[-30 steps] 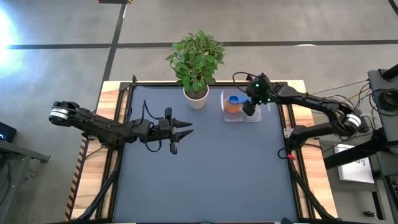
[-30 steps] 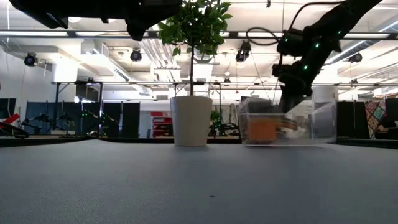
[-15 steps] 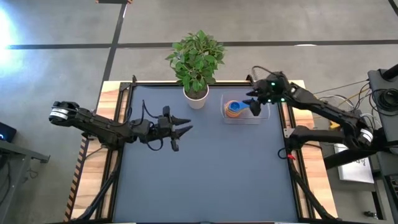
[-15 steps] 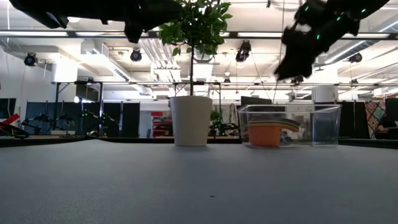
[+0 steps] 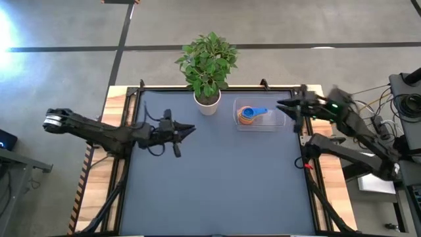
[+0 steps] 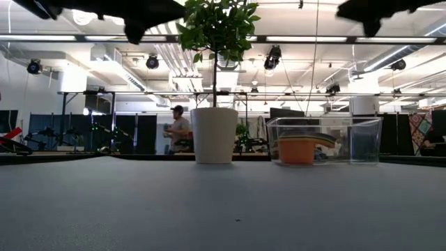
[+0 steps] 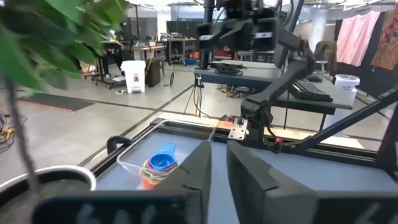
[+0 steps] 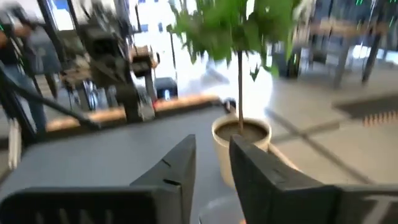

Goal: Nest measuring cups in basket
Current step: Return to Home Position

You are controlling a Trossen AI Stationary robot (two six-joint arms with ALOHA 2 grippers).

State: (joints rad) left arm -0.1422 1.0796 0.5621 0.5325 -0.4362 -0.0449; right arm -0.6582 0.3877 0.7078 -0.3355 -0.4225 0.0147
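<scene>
The clear basket [image 5: 271, 124] stands at the table's far right, right of the white plant pot [image 5: 208, 104]. Inside it the measuring cups [image 5: 248, 114] sit nested, orange outside and blue on top with its handle pointing right; the rims of other colours show between them. In the low view the orange cup [image 6: 297, 148] shows through the basket's wall [image 6: 362, 139]. My right gripper [image 5: 281, 105] hovers just right of the basket, high above the table, open and empty [image 8: 211, 149]. My left gripper [image 5: 191, 128] hangs over the table's left half, open by a narrow gap [image 7: 217, 152], pointing toward the basket [image 7: 134, 163].
The potted plant's leaves [image 5: 207, 59] spread over the far edge, left of the basket. The dark mat [image 5: 217, 184] covers the table's middle and near part. Beyond the table a person [image 6: 180, 129] stands in the room.
My right gripper has risen out of the basket and drawn back toward the table's right edge, leaving the blue cup on top of the nested stack. My left arm has pulled back a little toward the table's left edge.
</scene>
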